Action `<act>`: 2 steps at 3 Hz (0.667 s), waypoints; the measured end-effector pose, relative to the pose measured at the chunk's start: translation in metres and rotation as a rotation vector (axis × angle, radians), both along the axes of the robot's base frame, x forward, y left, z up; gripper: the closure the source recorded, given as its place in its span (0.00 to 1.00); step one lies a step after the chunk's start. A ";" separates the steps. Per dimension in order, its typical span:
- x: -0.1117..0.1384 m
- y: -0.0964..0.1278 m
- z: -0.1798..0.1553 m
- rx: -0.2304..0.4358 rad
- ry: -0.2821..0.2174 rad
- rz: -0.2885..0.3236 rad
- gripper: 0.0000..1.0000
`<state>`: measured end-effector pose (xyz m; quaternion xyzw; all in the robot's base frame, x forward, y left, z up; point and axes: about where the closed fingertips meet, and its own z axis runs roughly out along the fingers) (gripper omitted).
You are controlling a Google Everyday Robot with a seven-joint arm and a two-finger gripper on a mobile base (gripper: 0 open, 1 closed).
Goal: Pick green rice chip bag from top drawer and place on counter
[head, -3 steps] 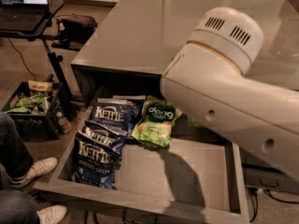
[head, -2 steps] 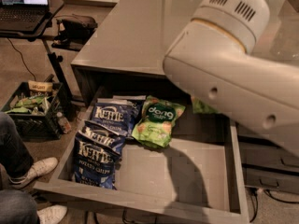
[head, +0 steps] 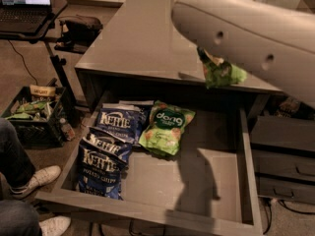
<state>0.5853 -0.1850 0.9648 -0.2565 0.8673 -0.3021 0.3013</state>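
Over counter [head: 138,38], claw [head: 205,59] holding one green bag [head: 224,73]

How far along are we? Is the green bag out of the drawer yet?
Done: one green bag is out of the drawer. In hand: it hangs from the gripper, jaws shut on its top, over the counter near its front edge. Left: lower it and release. A look-alike bag and some Kettle bags lie in the drawer.
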 end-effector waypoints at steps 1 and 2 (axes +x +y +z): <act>0.040 0.001 0.026 -0.005 -0.023 -0.005 1.00; 0.079 0.005 0.041 -0.005 -0.023 -0.005 1.00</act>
